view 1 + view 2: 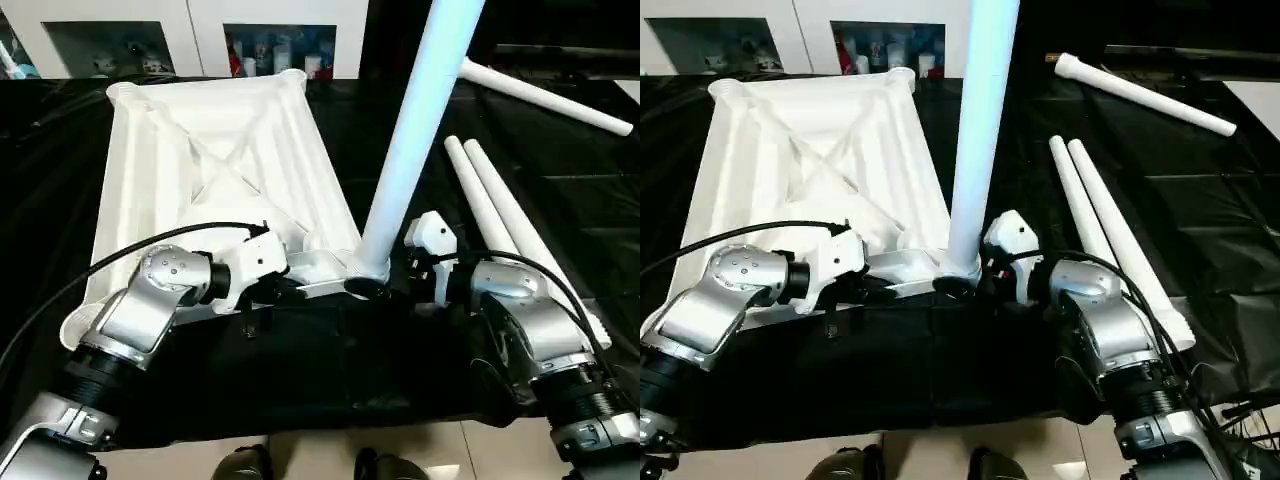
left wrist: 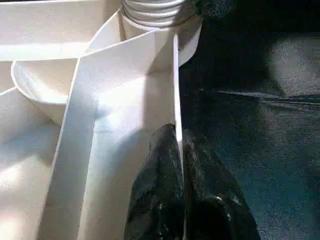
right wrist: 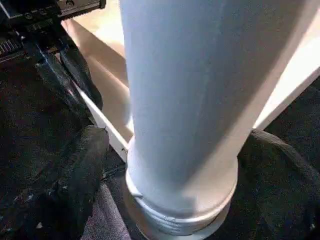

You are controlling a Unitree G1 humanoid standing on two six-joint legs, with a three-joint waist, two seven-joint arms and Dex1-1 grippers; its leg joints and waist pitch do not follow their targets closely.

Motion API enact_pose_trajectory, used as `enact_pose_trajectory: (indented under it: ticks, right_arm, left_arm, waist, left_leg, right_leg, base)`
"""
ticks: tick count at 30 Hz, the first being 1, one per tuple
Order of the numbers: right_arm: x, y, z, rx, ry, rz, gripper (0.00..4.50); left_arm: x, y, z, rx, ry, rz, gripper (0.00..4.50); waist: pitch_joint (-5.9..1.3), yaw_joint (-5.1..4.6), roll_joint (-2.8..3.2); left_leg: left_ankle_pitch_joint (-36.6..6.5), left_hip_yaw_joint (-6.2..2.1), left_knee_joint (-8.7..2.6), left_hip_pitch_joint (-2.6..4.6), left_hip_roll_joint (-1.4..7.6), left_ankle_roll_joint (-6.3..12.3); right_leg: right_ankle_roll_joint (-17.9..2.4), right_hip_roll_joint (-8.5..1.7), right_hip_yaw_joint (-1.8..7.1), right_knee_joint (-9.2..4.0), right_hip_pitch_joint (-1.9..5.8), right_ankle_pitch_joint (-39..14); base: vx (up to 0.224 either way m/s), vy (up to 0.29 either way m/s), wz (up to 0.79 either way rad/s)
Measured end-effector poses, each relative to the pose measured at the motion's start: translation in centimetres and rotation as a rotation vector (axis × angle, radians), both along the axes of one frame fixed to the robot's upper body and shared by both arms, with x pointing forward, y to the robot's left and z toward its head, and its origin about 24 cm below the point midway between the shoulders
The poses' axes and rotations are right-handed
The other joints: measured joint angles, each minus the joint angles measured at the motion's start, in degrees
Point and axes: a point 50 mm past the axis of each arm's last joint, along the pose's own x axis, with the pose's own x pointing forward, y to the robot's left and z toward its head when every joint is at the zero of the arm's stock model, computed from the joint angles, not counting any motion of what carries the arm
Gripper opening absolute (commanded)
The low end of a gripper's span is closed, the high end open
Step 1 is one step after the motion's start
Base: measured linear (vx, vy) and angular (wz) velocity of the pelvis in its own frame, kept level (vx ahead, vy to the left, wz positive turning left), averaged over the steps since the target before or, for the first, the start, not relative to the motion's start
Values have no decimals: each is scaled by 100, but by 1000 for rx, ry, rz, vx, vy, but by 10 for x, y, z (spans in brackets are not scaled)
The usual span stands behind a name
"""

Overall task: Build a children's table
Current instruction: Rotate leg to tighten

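Black cloth covers the worktop point(image 1: 560, 180): left gripper point(image 2: 179, 150) pinches the tabletop point(image 1: 215, 150) rim, steadying it, while right gripper point(image 3: 165, 165) stands spread around the upright leg point(image 1: 405, 150).

White ribbed table top point(image 1: 210, 150), white legs point(image 1: 500, 205), black cloth point(image 1: 560, 160), black fingers point(image 2: 165, 200).

No writing, label, brand mark, number or sign can be read anywhere in these views. The white plastic parts and the silver arms carry no legible marking, and the items on the shelves at the back are too small and blurred to make out any lettering.
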Motion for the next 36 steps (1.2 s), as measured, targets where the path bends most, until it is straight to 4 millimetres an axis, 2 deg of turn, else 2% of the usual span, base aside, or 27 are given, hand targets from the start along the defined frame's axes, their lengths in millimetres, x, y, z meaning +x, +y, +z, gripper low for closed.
enact_pose_trajectory:
  ticks: [1, 3, 14, 15, 22, 29, 32, 33, 36]
  right_arm:
    - [0, 0, 0, 0, 0, 0, 431]
    - [-1, 1, 0, 1, 5, 16, 395]
    - [-2, 2, -1, -4, 12, 36, 309]
    - [-2, 2, -1, -4, 12, 36, 286]
    - [-2, 2, -1, -4, 12, 37, 266]
    - [-3, 2, -3, 3, 15, 33, 265]
    - [-3, 4, -9, 61, 41, -23, 265]
    - [-2, 5, -11, 74, 45, -48, 264]
    - [5, 8, -18, 112, 60, -174, 264]
  left_arm:
    - [0, 0, 0, 0, 1, 0, 0]
    - [0, 0, -1, 1, 3, 0, 0]
    - [-2, 3, -2, 1, 22, -14, 0]
    - [-3, 3, -2, 1, 24, -16, 0]
    - [-3, 3, -2, 2, 24, -17, 0]
    - [-3, 3, -2, 3, 25, -17, 0]
    - [-2, 4, -2, 1, 28, -5, 0]
    - [-1, 3, -3, -5, 28, 5, 0]
    - [6, -5, -8, -15, 26, 68, 0]
  waist:
    - [0, -1, 0]
    - [0, -1, -1]
    - [-1, -2, -3]
    - [-2, -2, -4]
    - [-2, -1, -4]
    - [-2, -1, -5]
    - [-8, -7, -13]
    - [-8, -23, -13]
    - [-8, -58, -13]
  left_leg:
    - [0, 0, 4, 0, 0, 0]
    - [0, 0, 12, 0, 1, 0]
    - [-1, -1, 33, 4, 6, -2]
    - [-1, -1, 33, 4, 6, -2]
    - [-1, -1, 33, 4, 6, -1]
    - [-1, -1, 34, 4, 7, -1]
    - [-1, -1, 36, 11, 8, -3]
    - [-4, -1, 40, 19, 8, -8]
    - [-18, -4, 45, 104, 10, -30]
  right_leg:
    - [0, 0, 1, 6, 0, 0]
    - [1, -1, 1, 18, -1, 0]
    - [1, -1, 3, 44, 0, -1]
    - [1, -1, 3, 44, 0, -1]
    - [1, -1, 2, 44, 0, -1]
    - [1, 0, 2, 44, 0, -1]
    - [1, 0, 2, 46, 7, -1]
    - [0, 0, 2, 47, 16, 0]
    - [32, -1, 0, 42, 99, -19]
  base:
    - [0, 0, 0]
    - [0, 0, 0]
    - [0, 0, 0]
    - [0, 0, 0]
    - [0, 0, 0]
    - [0, 0, 0]
    - [0, 0, 0]
    - [0, 0, 0]
    - [0, 0, 0]
